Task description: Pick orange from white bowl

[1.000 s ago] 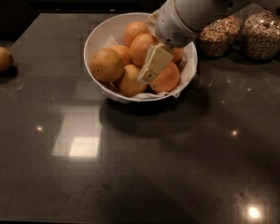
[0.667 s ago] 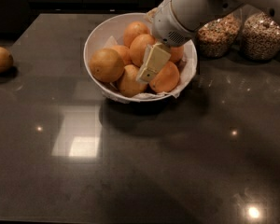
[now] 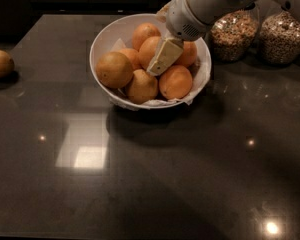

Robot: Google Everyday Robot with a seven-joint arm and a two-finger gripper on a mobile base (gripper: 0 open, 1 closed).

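The white bowl (image 3: 104,39) stands at the back middle of the dark counter, lined with crumpled white paper and holding several oranges. A large, bright orange (image 3: 175,82) lies at the bowl's front right. My gripper (image 3: 164,57) hangs from the white arm (image 3: 200,4) coming in from the upper right. It sits over the middle of the pile, just above and left of that orange, between it and the orange (image 3: 152,51) behind. It holds nothing that I can see.
A duller yellow-brown orange (image 3: 0,64) lies alone at the counter's left edge. Two glass jars of grain (image 3: 235,31) (image 3: 285,34) stand right of the bowl, behind the arm. Glossy dark counter (image 3: 150,174) stretches in front of the bowl.
My gripper has shifted slightly back over the pile. The oranges and the bowl have not moved.
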